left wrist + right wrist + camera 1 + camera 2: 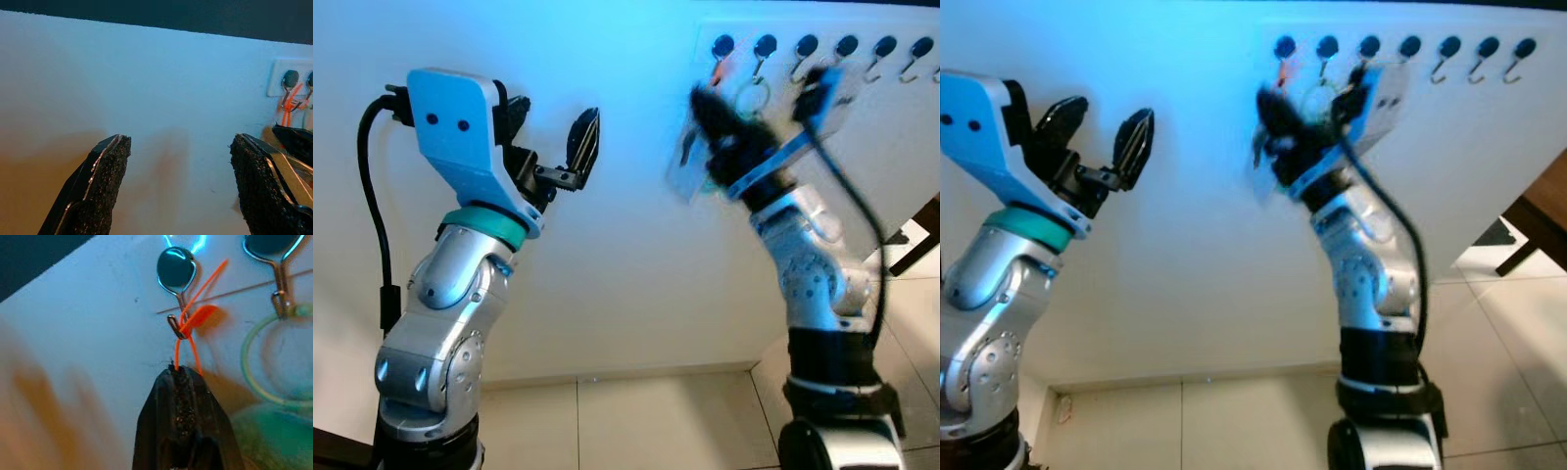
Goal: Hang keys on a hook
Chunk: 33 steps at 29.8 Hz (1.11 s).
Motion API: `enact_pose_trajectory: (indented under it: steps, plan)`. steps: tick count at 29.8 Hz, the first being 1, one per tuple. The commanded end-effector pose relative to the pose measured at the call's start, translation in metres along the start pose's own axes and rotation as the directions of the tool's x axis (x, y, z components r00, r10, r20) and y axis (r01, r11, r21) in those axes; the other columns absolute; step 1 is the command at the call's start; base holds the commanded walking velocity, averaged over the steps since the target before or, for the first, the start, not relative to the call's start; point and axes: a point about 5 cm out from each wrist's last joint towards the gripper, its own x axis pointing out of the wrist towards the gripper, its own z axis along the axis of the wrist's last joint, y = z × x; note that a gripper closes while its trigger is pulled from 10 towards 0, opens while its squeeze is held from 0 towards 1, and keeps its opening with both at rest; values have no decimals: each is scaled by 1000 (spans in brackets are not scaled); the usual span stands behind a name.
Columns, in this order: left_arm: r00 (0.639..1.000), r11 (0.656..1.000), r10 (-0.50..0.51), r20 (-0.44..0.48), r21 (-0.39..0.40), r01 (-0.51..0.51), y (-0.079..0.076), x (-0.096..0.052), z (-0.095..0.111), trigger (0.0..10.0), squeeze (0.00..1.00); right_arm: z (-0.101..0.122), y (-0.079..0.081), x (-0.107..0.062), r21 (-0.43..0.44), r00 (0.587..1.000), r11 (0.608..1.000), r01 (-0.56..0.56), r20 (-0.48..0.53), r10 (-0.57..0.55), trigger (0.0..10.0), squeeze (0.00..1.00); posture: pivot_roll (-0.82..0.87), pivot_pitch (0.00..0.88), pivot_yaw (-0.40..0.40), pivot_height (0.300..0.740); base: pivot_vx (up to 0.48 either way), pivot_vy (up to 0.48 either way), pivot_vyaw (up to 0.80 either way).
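right gripper (182, 377): black fingers pinched on thin orange key loop (188, 345), raised so it catches the leftmost round-capped metal hook (177, 281) | keys: blurred, hanging below | left gripper (570, 157): spread, idle at far white wall (626, 274) left

You saw polished, glossy metal hooks (177, 274) on a smooth matt white wall (636, 264). The orange loop (188, 340) looked like thin plastic cord. Gritty, rough black pads (105, 171) lined the left gripper (178, 181); both arms (1371, 274) were brushed silver metal, and the floor tiles (636, 421) slightly glossy.
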Motion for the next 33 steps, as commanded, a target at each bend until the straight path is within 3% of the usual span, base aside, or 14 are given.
enact_pose_trajectory:
  steps: [1,6,8,11,14,16,18,19,20,21,29,30,32,33]
  plan:
    - [1000,1000,-2,5,-1,2,0,0,2,10000,0,-22,-3,-4,33,994,999,31,-104,-27,10000,0,-59,94,68,740,0,0,0]
    - [1000,1000,0,4,-3,0,0,-1,2,10000,0,-17,-8,-4,-120,992,992,37,-117,-52,10000,0,-58,94,68,740,0,0,0]
    - [1000,1000,0,2,-4,0,0,-1,2,10000,0,-5,-10,-1,-322,995,947,9,-95,-41,10000,0,-57,94,70,740,0,0,0]
    - [1000,1000,0,2,-5,0,0,-1,2,10000,0,-1,-10,0,-386,995,922,-5,-90,-32,10000,0,-59,93,70,740,0,0,0]
    - [1000,1000,0,2,-5,0,0,-1,2,10000,0,-1,-10,0,-386,995,922,-5,-90,-32,10000,0,-59,93,70,740,0,0,0]
    - [1000,1000,0,1,-6,0,-1,-1,2,10000,0,2,-8,-2,-478,995,878,-32,-96,-16,10000,0,-59,93,70,740,0,0,0]
    - [1000,1000,0,-3,-5,0,-1,-1,1,10000,0,0,-8,-4,-495,995,868,-31,-99,-21,10000,0,-59,93,70,740,0,0,0]
    - [1000,1000,0,-5,-4,0,-1,-1,1,10000,0,-2,-8,-6,-502,995,865,-31,-98,-22,10000,149,-58,96,71,740,0,0,0]
    - [1000,1000,0,-5,-4,0,-1,-1,1,10000,0,-2,-8,-6,-502,995,865,-31,-98,-22,10000,149,-58,96,71,740,0,0,0]
    - [1000,1000,0,-6,-3,0,-1,-1,1,10000,0,-4,-8,-7,-501,995,865,-29,-96,-23,10000,1000,-58,96,71,740,0,0,0]
    - [1000,1000,2,-8,-2,-2,0,0,1,10000,0,-4,1,-13,-439,998,897,-57,-51,38,10000,1000,-58,105,72,740,0,0,0]
    - [1000,1000,0,-13,-5,0,-1,-1,0,10000,0,-2,3,-18,-443,1000,896,-16,16,26,10000,1000,-58,107,71,740,0,0,0]
    - [1000,1000,0,-15,-6,0,-1,-1,0,10000,0,-2,4,-20,-444,999,896,-2,37,21,10000,1000,-58,114,73,740,0,0,0]
    - [1000,1000,-2,-18,-7,1,-1,-2,-1,10000,0,-5,6,-23,-448,998,894,15,56,12,10000,0,-59,115,74,740,0,0,0]
